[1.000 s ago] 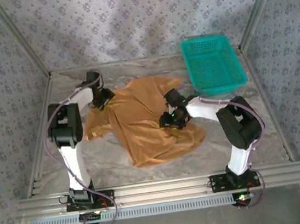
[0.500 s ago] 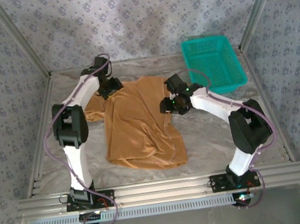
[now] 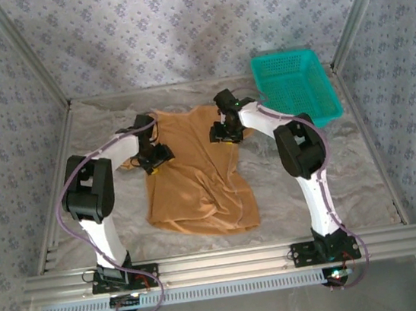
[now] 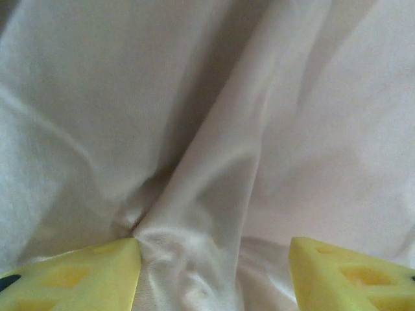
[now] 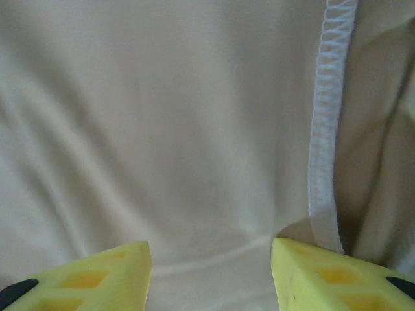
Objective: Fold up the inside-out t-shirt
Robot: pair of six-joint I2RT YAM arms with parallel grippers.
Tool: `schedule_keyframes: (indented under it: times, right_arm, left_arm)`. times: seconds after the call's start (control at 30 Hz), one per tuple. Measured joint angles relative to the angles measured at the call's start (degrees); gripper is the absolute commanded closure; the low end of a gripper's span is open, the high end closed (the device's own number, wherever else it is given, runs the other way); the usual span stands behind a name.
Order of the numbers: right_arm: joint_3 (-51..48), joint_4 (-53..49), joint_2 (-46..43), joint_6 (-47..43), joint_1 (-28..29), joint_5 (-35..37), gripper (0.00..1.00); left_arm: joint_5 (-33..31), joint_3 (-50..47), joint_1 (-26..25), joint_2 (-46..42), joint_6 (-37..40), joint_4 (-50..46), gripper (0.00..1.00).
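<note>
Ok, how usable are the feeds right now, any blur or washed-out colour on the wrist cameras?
Top external: even light, fairly sharp, the t-shirt reads tan-orange with soft shadows in its folds. Left wrist: close-up, t-shirt washed out to pale grey-pink, soft focus. Right wrist: colour truer, the white seam slightly blurred, yellow fingertips cut off by the bottom edge.

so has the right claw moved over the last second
yes, the right claw moved up the view, from below the near rim of the teal plastic mesh basket to about level with it
</note>
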Motion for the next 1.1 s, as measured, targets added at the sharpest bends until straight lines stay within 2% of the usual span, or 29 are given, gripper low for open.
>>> schedule_keyframes:
  times: [0.23,0.4,0.5,0.6,0.67,0.8,0.97,1.1]
  right_arm:
    - [13.86,1.90,9.14,3.82,-4.48,-2.91,0.50]
    - [35.41,2.69,22.21,6.69,-8.76,-4.87,0.50]
    - [43.98,0.68,26.75,6.75,-10.95,-6.03,0.49]
    - [44.39,-2.38,25.79,5.53,-12.24,-6.32,0.49]
    - [39.69,-2.86,21.99,3.85,-12.09,-6.01,0.49]
    - [19.19,-2.54,5.90,0.81,-8.70,-4.63,0.56]
    - [-6.99,3.02,-16.41,0.61,1.16,-3.74,0.58]
    - [-18.29,7.02,-23.12,2.71,11.02,-2.19,0.57]
  left_arm:
    - [1.18,9.68,3.93,7.34,1.64,0.70,0.39]
    - [2.64,20.06,6.80,14.32,2.38,1.25,0.39]
    - [2.78,20.98,7.87,14.69,2.80,1.81,0.39]
    - [2.05,18.08,8.00,12.07,2.97,1.92,0.39]
    - [0.98,13.64,7.34,7.61,2.97,1.77,0.39]
    - [-1.49,1.77,3.78,-8.11,2.86,1.29,0.38]
    - [-2.03,-12.79,0.37,-27.54,1.55,2.14,0.37]
    - [-3.15,-23.17,0.92,-35.65,0.50,1.62,0.37]
